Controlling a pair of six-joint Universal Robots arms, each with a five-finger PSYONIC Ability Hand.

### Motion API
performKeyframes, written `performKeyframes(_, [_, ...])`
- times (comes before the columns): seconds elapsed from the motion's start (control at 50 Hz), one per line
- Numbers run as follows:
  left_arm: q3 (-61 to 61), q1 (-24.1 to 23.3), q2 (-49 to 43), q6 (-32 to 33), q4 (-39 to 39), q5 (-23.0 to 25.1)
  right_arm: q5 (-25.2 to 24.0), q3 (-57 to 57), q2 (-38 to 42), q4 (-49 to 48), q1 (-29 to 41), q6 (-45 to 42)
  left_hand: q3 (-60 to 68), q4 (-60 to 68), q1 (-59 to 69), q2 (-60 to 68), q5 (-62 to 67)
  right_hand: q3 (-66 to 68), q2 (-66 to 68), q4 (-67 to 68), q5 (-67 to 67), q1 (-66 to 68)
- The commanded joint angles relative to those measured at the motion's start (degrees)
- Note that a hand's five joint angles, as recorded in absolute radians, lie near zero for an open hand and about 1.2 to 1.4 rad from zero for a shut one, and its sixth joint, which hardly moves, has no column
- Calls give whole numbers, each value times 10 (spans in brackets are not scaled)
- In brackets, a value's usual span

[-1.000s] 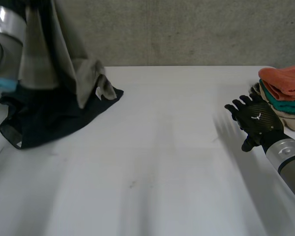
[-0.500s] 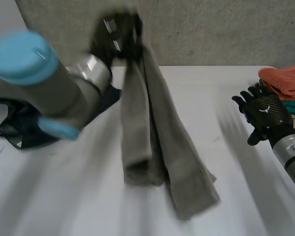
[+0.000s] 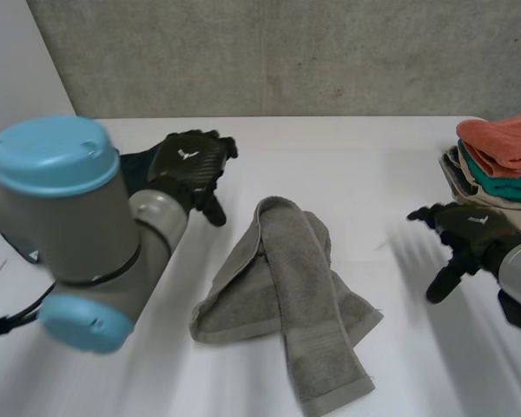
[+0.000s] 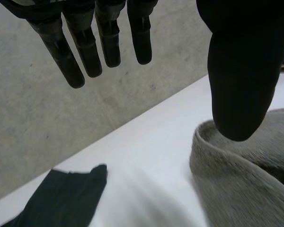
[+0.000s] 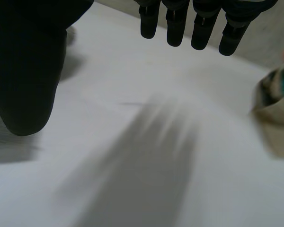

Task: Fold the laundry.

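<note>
A grey towel (image 3: 286, 295) lies crumpled in a loose heap on the middle of the white table (image 3: 347, 165). My left hand (image 3: 187, 165) hovers just beyond the towel's far left end, open, fingers straight and holding nothing. In the left wrist view its fingers (image 4: 92, 45) and thumb stand apart above the towel's rolled edge (image 4: 241, 175). A dark cloth (image 4: 61, 198) lies behind that hand. My right hand (image 3: 464, 230) is open over bare table at the right, apart from the towel; its fingers (image 5: 194, 23) hang straight.
A stack of folded cloths (image 3: 502, 165), orange on top, then teal and cream, sits at the table's far right edge, just behind my right hand. A grey concrete wall (image 3: 330, 52) runs along the back.
The left hand swung the grey towel from the far left to the middle, let it go, and the towel dropped onto the table. The right hand moved a little nearer and lower.
</note>
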Motion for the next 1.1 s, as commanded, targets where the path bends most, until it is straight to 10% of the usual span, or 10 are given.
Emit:
performKeyframes(0.02, [-135,-3,58,-98,5,-16,-3,17,5,26,71,164,-14,-8,-23,-13,-7,-20,-20,-21,-28,-31])
performKeyframes(0.48, [-162,0,-24,-190,2,-10,88,-51,163,-57,226,267,25,30,15,25,32,170,170,170,163,159])
performKeyframes(0.62, [-128,3,-79,-183,4,-17,144,-52,170,-112,240,268,577,582,567,577,584,680,679,679,672,669])
performKeyframes(0.74, [-92,10,-66,-181,16,-43,160,-59,162,-113,232,253,578,584,568,578,585,680,680,679,672,669])
performKeyframes(1.0, [-73,119,95,-62,16,-31,121,-107,-1,-98,108,-140,578,584,568,578,585,680,680,679,672,669])
performKeyframes(1.1, [-80,120,92,-36,13,1,80,-114,-10,-72,109,-165,578,584,568,578,585,680,680,679,672,669])
